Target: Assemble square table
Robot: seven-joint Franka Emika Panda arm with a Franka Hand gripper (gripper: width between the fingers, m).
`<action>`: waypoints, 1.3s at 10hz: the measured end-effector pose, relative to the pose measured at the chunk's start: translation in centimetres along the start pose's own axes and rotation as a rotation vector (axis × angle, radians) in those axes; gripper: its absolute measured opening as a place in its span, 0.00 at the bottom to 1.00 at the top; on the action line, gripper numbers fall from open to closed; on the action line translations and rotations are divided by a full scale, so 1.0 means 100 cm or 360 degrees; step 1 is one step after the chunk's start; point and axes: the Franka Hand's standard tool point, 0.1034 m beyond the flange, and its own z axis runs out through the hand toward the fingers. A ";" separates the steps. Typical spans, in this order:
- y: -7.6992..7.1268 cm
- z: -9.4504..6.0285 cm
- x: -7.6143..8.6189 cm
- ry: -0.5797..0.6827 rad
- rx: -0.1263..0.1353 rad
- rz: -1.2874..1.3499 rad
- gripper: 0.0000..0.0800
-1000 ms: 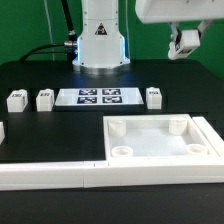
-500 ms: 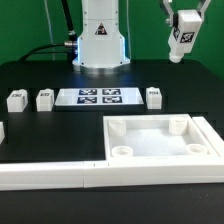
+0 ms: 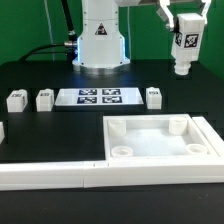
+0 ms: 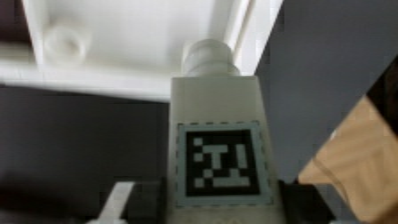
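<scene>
Leg-fitting step I'd say: the claw [image 3: 184, 28], part-closed, grips a tagged white leg [image 3: 182, 58] in mid-air over the square top [image 3: 155, 140] lying on the worktop [image 3: 40, 140], so next it probably needs lowering peg-first into a corner socket [image 3: 177, 126].

The black table [image 3: 40, 135] is carrying the marker board [image 3: 98, 97], with a far-left leg [image 3: 15, 99] and a second leg [image 3: 44, 99] lying on the exterior view's left of it and a third leg [image 3: 153, 96] on its right. The square tabletop [image 3: 160, 145] is lying (rim upward) right against the white border rail [image 3: 50, 175].
</scene>
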 end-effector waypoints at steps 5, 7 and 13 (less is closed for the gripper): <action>0.000 0.022 0.012 0.0082 0.0012 0.0034 0.36; 0.000 0.023 0.012 0.0081 0.0012 0.0034 0.36; 0.013 0.048 0.009 0.0059 0.0007 0.0028 0.36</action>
